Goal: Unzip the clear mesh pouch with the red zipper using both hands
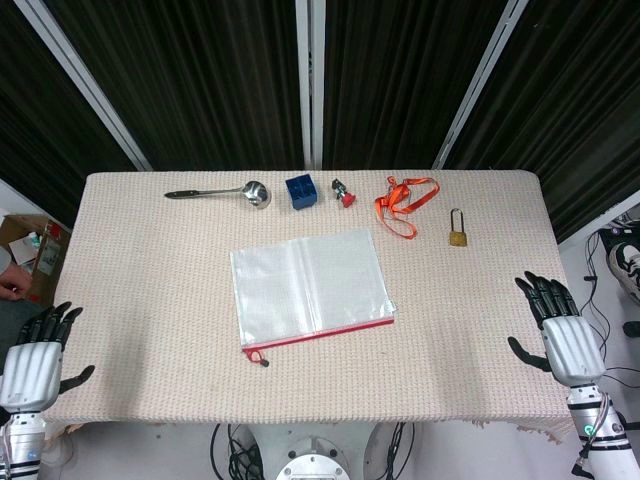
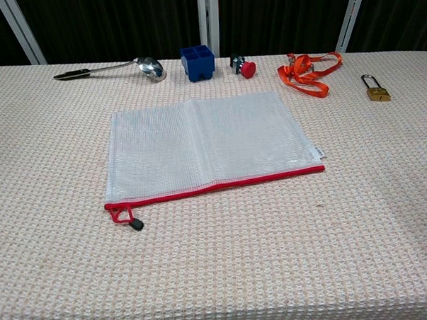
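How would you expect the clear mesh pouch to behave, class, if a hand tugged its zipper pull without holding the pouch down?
The mesh pouch lies thin, flat and apparently empty, so it is probably light and floppy. Tugging the zipper pull alone would likely drag it across the tablecloth.

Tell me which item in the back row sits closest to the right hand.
The brass padlock, last in the row on that side, past the orange strap; the right hand hovers open at the table edge.
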Available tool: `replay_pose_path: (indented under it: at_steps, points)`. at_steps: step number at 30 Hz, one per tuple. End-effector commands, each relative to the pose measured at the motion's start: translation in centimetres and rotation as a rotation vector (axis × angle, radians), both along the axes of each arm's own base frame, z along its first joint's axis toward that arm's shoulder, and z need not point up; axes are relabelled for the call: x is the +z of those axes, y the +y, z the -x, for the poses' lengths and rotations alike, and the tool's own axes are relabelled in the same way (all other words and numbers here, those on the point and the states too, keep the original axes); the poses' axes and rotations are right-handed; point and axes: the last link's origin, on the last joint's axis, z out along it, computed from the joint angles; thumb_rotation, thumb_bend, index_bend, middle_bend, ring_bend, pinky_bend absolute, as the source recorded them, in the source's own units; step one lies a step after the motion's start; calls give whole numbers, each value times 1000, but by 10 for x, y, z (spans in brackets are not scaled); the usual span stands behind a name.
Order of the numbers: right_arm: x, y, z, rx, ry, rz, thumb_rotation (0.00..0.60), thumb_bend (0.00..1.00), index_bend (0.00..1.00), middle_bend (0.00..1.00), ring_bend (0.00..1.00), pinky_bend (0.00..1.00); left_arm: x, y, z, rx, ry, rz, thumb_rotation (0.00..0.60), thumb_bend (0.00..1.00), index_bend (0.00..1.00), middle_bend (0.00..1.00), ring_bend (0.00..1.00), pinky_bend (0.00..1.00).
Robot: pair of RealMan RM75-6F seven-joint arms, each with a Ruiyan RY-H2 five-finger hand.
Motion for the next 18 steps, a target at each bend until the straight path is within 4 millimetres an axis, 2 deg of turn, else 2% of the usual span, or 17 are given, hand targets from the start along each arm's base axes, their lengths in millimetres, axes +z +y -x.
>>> replay_pose_path:
  at_steps: [1,4,7,10,14,16,18]
  points:
    - [-1,-3,-5,29,-2,1,600,176,0,30,0,0,-2,1,0,7,-7,6,600,85,160,121,98,161]
    - [-5,-8,-17,89,-11,-29,600,176,0,57,0,0,-3,2,0,12,-14,11,600,85,159,122,98,161]
    - [-17,-22,-44,202,5,-104,600,176,4,73,0,0,-3,2,-1,12,-15,12,600,85,159,122,98,161]
    - [-40,-38,-84,356,33,-218,600,176,28,86,0,0,-4,1,-3,12,-22,14,600,85,159,121,98,161]
    - [-84,-58,-145,550,117,-404,600,176,66,94,0,0,-4,-1,-3,21,-25,19,600,83,159,121,98,161]
    - [-100,-66,-165,597,154,-462,600,176,94,95,0,0,-3,-2,-1,32,-27,18,600,80,159,122,98,161]
    - [-124,-77,-193,664,210,-524,600,176,114,95,0,0,-1,-4,1,48,-33,11,600,79,159,122,99,161]
